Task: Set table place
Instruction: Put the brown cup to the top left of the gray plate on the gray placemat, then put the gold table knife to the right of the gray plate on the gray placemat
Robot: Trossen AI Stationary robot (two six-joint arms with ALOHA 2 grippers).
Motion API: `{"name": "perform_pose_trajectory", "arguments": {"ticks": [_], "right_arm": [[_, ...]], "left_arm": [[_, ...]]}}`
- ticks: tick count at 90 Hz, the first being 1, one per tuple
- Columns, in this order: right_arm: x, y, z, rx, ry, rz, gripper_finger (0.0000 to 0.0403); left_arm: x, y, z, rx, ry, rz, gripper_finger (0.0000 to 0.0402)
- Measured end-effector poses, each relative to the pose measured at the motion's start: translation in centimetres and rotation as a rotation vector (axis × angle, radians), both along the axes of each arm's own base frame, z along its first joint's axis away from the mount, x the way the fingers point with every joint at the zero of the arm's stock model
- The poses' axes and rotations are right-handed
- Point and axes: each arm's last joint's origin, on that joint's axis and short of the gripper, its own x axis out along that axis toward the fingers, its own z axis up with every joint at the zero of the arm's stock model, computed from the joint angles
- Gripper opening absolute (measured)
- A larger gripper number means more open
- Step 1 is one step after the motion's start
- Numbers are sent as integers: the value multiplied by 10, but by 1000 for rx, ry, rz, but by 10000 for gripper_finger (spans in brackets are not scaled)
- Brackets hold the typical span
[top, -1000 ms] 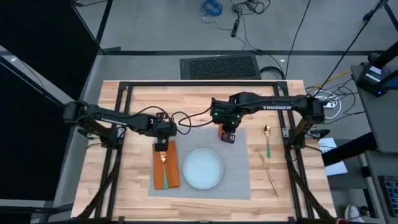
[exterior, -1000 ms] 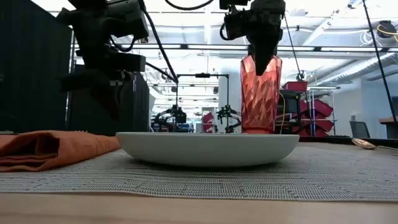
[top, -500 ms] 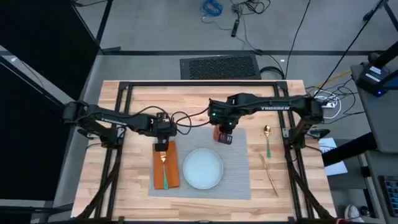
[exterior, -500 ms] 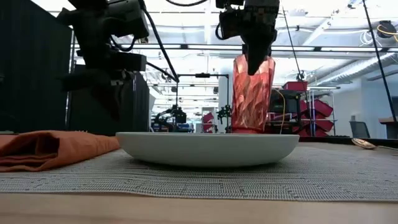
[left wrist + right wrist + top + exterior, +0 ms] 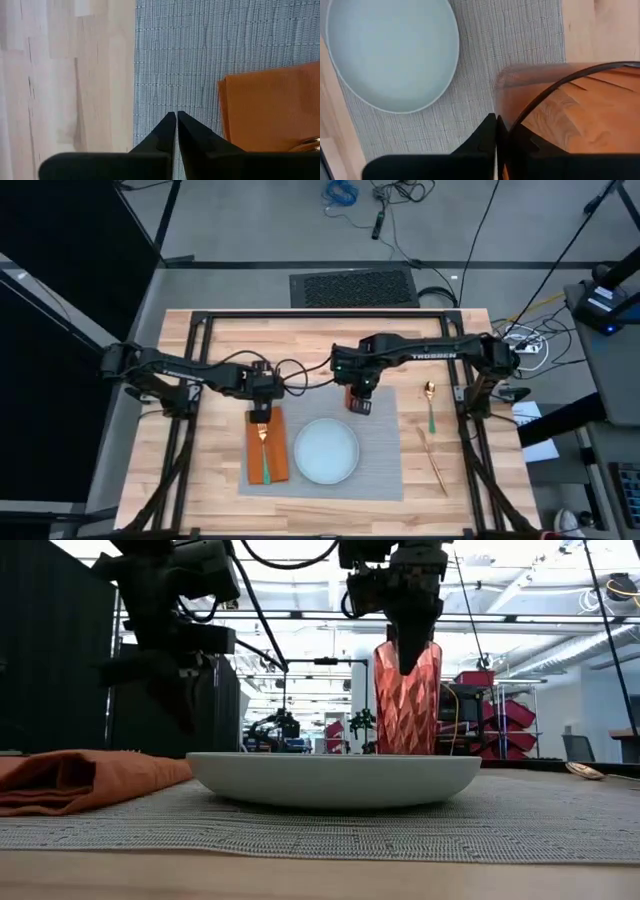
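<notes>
Two arms are seen over the table (image 5: 210,480). Right gripper (image 5: 360,392) is placed at the mat's (image 5: 380,460) far edge, beyond the plate (image 5: 326,450). Its fingers are pinched on the rim of the tumbler (image 5: 407,698): in the right wrist view one finger (image 5: 485,135) is seen outside the glass wall and the other inside. The tumbler is held upright in the low view; its base is hidden behind the plate rim, so contact with the mat cannot be told.

Left gripper (image 5: 262,413) is held over the far end of the napkin (image 5: 267,445), at the mat's left side. Its fingers (image 5: 162,132) are pressed together with nothing between them, above bare mat just beside the napkin's edge.

Place so far:
- plate lies at mid-mat, pale blue.
- napkin is folded, orange, laid left of the plate, apart from it.
- fork (image 5: 265,452), gold with green handle, is laid lengthwise on the napkin.
- spoon (image 5: 430,406) is lying on bare wood right of the mat, bowl toward the far edge.
- knife (image 5: 436,460) is lying on wood nearer than the spoon, at a slant, just off the mat's right edge.

Neither spoon nor knife is touched by a gripper.
</notes>
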Motion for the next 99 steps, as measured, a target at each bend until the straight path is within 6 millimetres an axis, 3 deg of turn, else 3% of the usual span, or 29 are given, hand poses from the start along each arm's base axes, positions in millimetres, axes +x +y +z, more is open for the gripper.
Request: {"name": "perform_pose_trajectory", "arguments": {"ticks": [30, 52, 64, 79, 89, 99], "right_arm": [[2, 5, 1, -10, -11, -44, 112], [-11, 11, 29, -98, -113, -76, 136], [-28, 12, 53, -147, -173, -146, 137], [-61, 16, 72, -265, -112, -347, 137], [-76, 19, 67, -295, -37, -460, 137], [-84, 23, 43, -290, 24, -520, 137]], "left_arm": [[0, 0, 0, 0, 1, 2, 3], [0, 0, 0, -1, -1, 2, 3], [1, 0, 0, -1, -7, 2, 3], [1, 0, 0, -1, -7, 2, 3], [1, 0, 0, -1, -8, 2, 3], [1, 0, 0, 0, -11, 1, 3]]}}
